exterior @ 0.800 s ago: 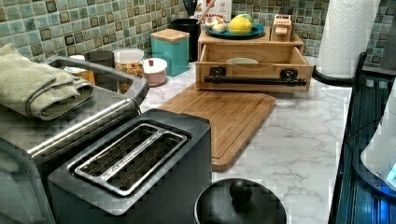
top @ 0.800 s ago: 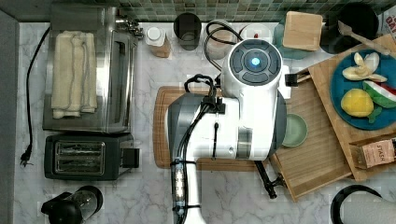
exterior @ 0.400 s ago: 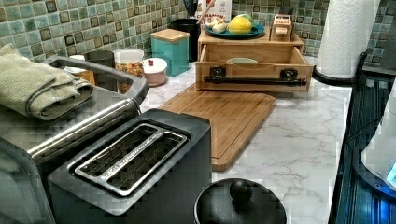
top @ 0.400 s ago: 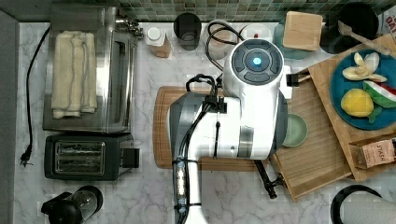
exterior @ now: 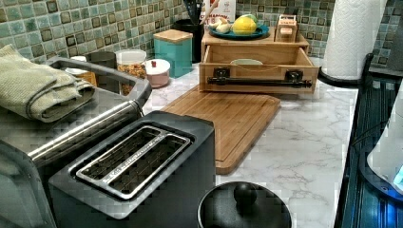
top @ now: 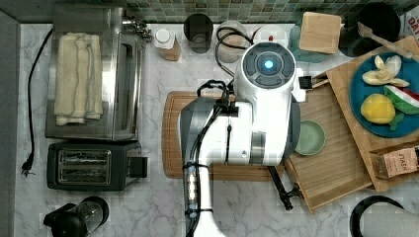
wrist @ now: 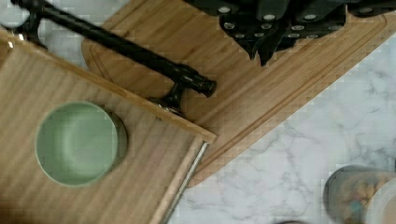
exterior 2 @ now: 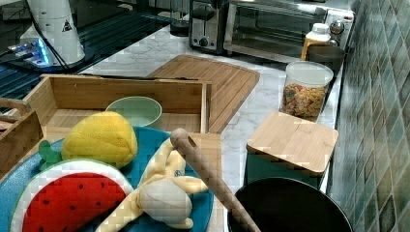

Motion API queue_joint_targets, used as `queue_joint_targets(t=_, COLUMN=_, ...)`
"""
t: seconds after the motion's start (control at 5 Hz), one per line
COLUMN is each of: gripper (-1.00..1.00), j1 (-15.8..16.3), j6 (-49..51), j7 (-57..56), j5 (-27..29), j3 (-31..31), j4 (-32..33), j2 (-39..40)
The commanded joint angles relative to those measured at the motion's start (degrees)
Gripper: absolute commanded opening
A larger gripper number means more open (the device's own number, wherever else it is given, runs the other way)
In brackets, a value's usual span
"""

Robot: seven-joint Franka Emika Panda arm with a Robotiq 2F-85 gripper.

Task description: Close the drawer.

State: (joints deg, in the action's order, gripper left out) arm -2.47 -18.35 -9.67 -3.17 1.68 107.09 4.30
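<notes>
Over the cutting board (top: 174, 143), the arm (top: 257, 113) has barely shifted; drawer (exterior: 259, 71) still pulled out at the counter's back edge, bowl (wrist: 77, 142) inside, gripper (wrist: 275, 21) nearly closed.

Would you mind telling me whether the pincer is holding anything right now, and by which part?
Nothing is held: the pincer hangs above the cutting board, apart from the drawer's black handle.

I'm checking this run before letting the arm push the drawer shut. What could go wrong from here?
The drawer is open with a green bowl loose inside; a hard push may slide or tip it. Its black handle overhangs the cutting board, so a low approach might hit the board. The drawer looks skewed in the top view and could bind.
</notes>
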Motion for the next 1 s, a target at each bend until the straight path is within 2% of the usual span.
queue_joint_targets(t=0.2, gripper=-1.00, j1=0.1, j6=-9.8, j7=-30.8, j5=0.8, j3=-0.4, j4=16.3, j2=-10.0)
queue_joint_targets(t=0.4, gripper=-1.00, j1=0.8, j6=-13.7, j7=-36.4, j5=-2.6, j3=-0.9, j4=21.5, j2=-11.9)
queue_joint_targets(t=0.6, gripper=-1.00, j1=1.2, j6=-22.0, j7=-40.5, j5=-6.4, j3=-1.2, j4=30.3, j2=-15.7)
queue_joint_targets(t=1.0, gripper=-1.00, j1=1.5, j6=-26.7, j7=-46.7, j5=-7.3, j3=-0.6, j4=36.9, j2=-16.4)
